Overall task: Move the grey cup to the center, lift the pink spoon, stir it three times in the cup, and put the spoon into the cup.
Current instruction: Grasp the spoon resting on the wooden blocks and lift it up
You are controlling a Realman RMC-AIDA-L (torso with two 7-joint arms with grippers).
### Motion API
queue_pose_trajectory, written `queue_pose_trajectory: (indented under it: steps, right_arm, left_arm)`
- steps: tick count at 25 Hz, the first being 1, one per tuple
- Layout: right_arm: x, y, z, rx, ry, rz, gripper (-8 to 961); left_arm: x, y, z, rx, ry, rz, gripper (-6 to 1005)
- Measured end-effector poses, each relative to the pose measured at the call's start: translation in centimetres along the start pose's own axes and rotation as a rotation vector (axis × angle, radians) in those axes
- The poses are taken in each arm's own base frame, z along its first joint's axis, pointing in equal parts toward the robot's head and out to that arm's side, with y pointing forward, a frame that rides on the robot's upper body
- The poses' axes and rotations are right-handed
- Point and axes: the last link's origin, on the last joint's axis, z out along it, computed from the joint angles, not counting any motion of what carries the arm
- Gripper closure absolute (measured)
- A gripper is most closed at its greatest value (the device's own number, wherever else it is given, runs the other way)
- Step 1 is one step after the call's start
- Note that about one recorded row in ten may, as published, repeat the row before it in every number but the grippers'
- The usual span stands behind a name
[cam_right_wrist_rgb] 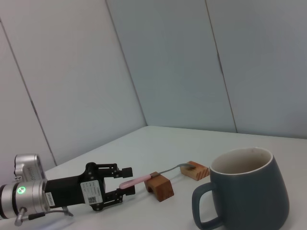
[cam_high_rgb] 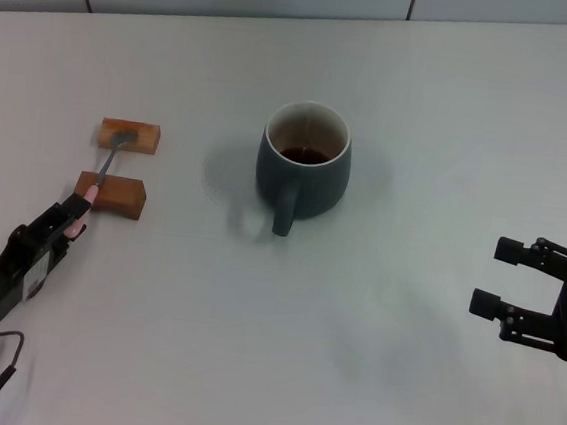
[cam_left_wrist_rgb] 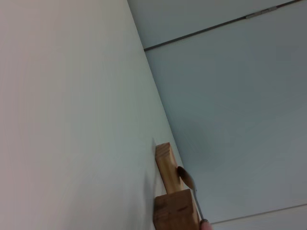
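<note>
STEP: grasp pink spoon | SPOON: bridging two wooden blocks, left of grey cup mid-table | LEFT gripper: jaws apart astride handle end | RIGHT gripper: jaws apart, idle right of cup | TIP: clamp squarely, lift straight up.

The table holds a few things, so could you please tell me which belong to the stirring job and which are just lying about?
Part of the job:
- grey cup, mid-table
- pink spoon, lying across the blocks, its handle end at the left gripper

Just there:
- two wooden blocks under the spoon
- right gripper, open, off to the side
</note>
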Motion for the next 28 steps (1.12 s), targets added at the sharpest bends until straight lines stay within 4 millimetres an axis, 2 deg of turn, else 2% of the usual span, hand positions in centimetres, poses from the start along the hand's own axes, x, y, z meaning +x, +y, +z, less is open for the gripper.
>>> queue_pose_trajectory:
  steps: [21, 28]
  right_arm:
    - [-0.05, -0.02, 0.0, 0.0, 0.0, -0.002, 128]
    - [0.01, 0.0, -0.04, 0.001, 0.001, -0.001, 127]
  left_arm:
    - [-0.27, 0.26, 0.68, -0.005, -0.016, -0.003, 560]
    - [-0.26, 0.26, 0.75, -0.004, -0.015, -0.005, 630]
